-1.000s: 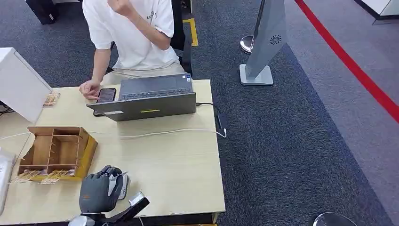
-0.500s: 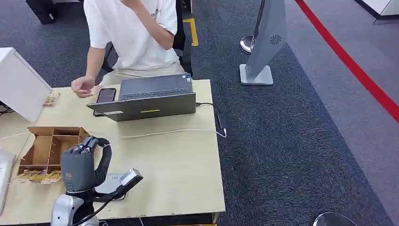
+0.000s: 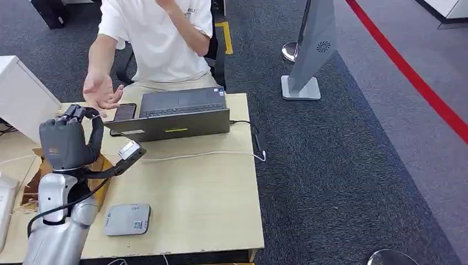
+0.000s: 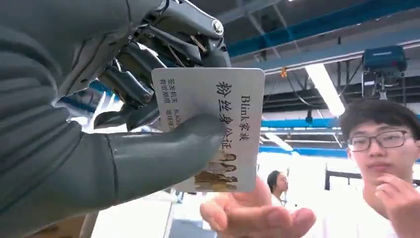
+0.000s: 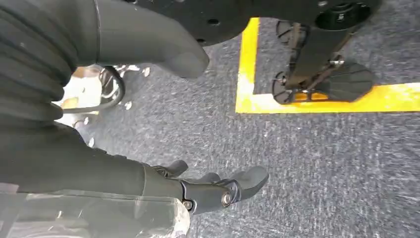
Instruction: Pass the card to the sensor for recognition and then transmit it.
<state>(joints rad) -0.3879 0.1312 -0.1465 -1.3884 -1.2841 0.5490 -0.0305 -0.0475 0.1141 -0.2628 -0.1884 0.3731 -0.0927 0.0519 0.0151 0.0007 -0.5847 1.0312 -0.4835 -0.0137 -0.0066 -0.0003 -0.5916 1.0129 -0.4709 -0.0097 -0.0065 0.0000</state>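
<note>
Head view: left robot hand (image 3: 66, 144) is raised over the counter (image 3: 204, 193), up near the person's open hand (image 3: 100, 91), which is held out palm-up just beyond it. Left wrist view shows the card (image 4: 213, 129) pinched btwn the thick thumb and the darker fingers (image 4: 126, 82), printed face to the camera, w/ the person's palm (image 4: 257, 215) right under the card's lower edge; touching or not, can't tell. Card reader (image 3: 127, 219), the grey sensor pad, lies flat on the counter near the front edge, well apart from the card now. Judgement: the scan step looks done or at least left behind, since the card is away from the reader and up at the person; hand-over is what's in progress. Left to do: release the card into the waiting palm, then pull the arm back. Right robot hand (image 5: 218, 191) hangs down over grey carpet (image 5: 322, 163), fingers loosely spread, holding nothing. Wooden organiser box (image 3: 102, 168) sits behind the left arm, laptop (image 3: 179, 113) further back.
</note>
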